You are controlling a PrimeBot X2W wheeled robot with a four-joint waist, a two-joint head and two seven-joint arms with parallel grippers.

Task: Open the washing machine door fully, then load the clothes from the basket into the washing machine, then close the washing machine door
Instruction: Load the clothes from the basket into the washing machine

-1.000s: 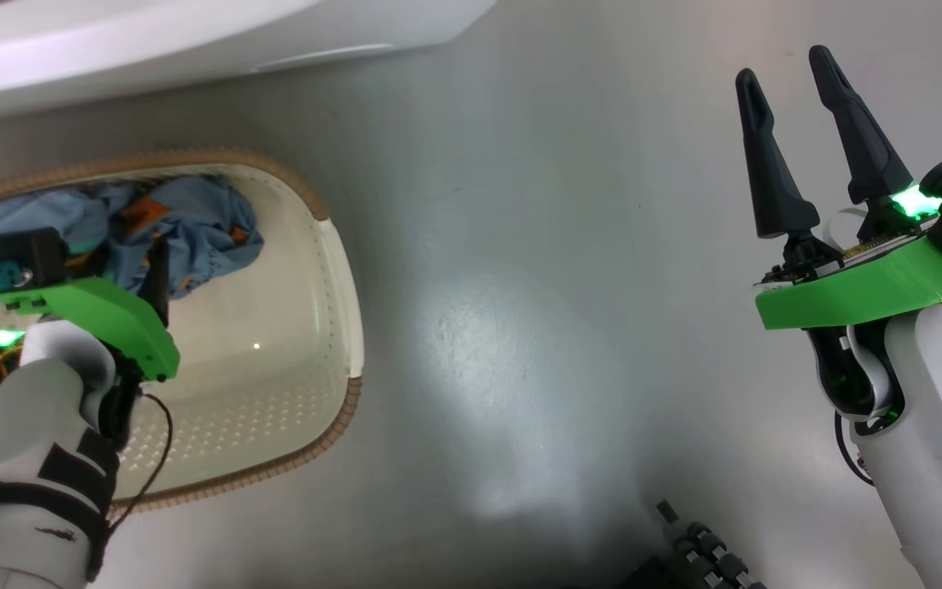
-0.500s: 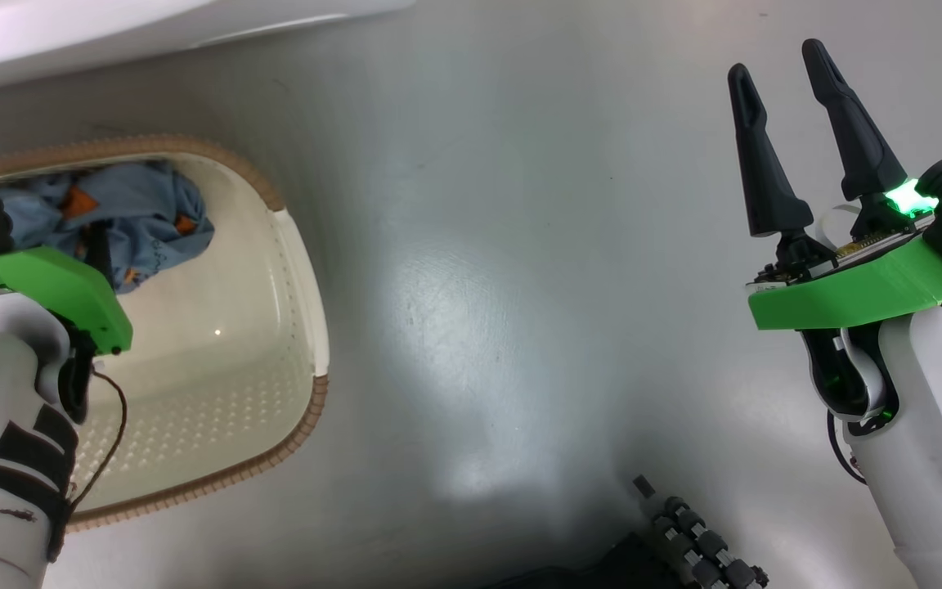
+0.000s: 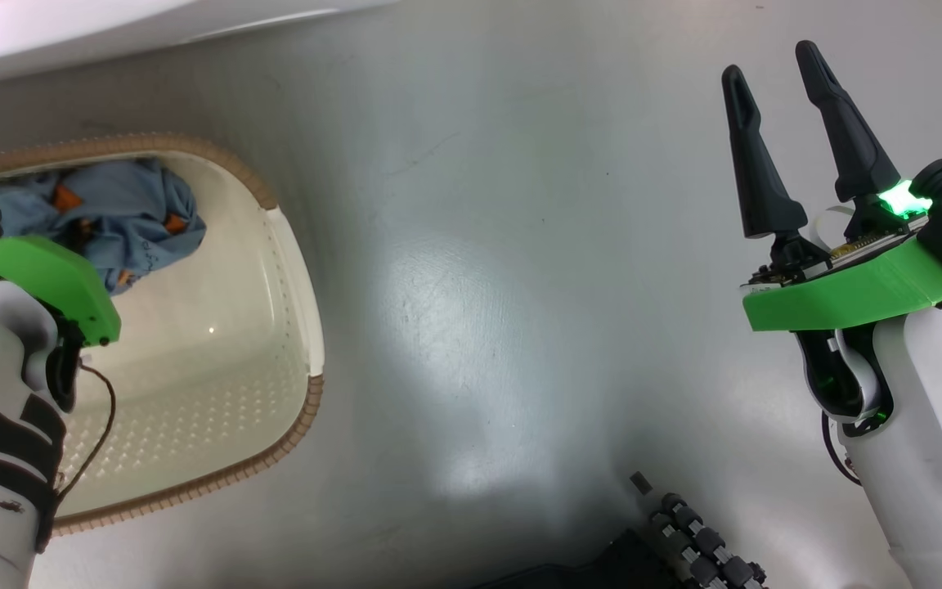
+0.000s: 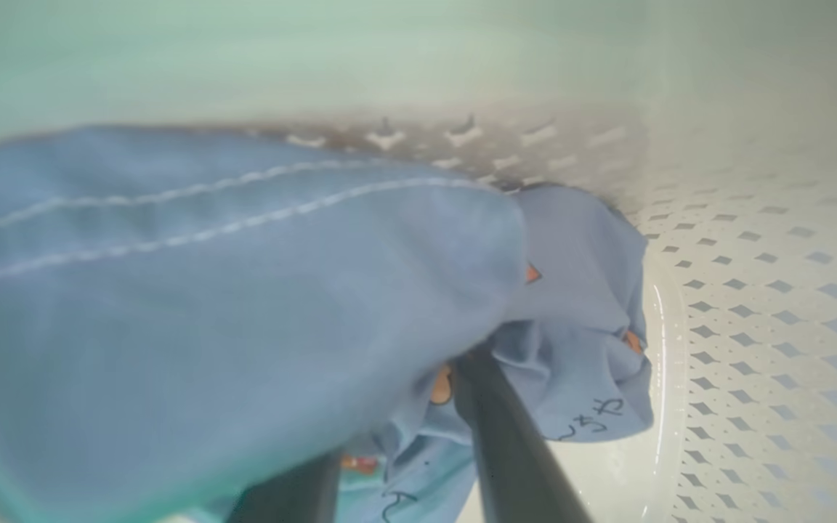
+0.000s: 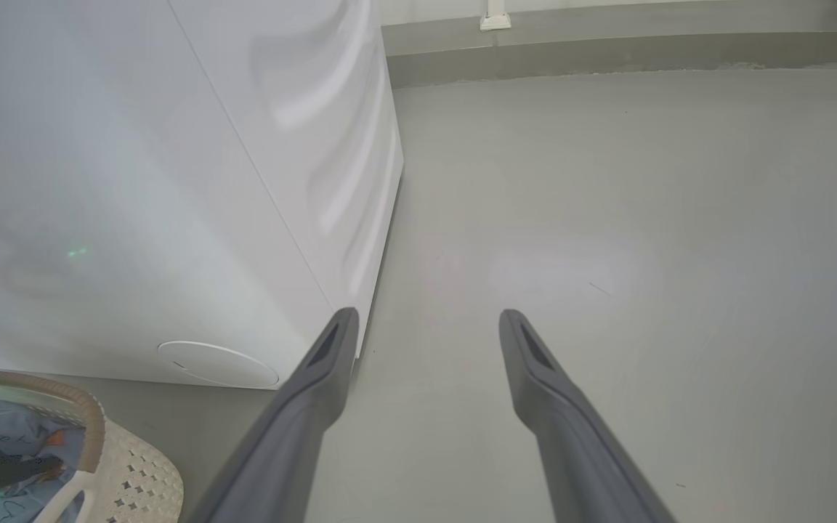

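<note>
Fingers (image 4: 513, 450) of my left gripper (image 4: 389, 428) sit buried in crumpled light-blue printed clothes (image 4: 208, 290), grip unclear; right gripper (image 3: 769, 65) gapes wide, empty.

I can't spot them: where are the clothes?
In the head view, at the left: the clothes lie bunched at the far end of the basket, nearest the washing machine.

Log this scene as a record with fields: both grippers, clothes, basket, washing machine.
left gripper: down inside the basket, jaws pushed into the clothes with cloth between them; a firm grip cannot be told
right gripper: jaws open, empty, above the floor
clothes: light-blue heap bunched at the basket end nearest the washing machine
basket: on the floor, rest of its perforated bottom bare
washing machine: white body, standing close to the basket
</note>
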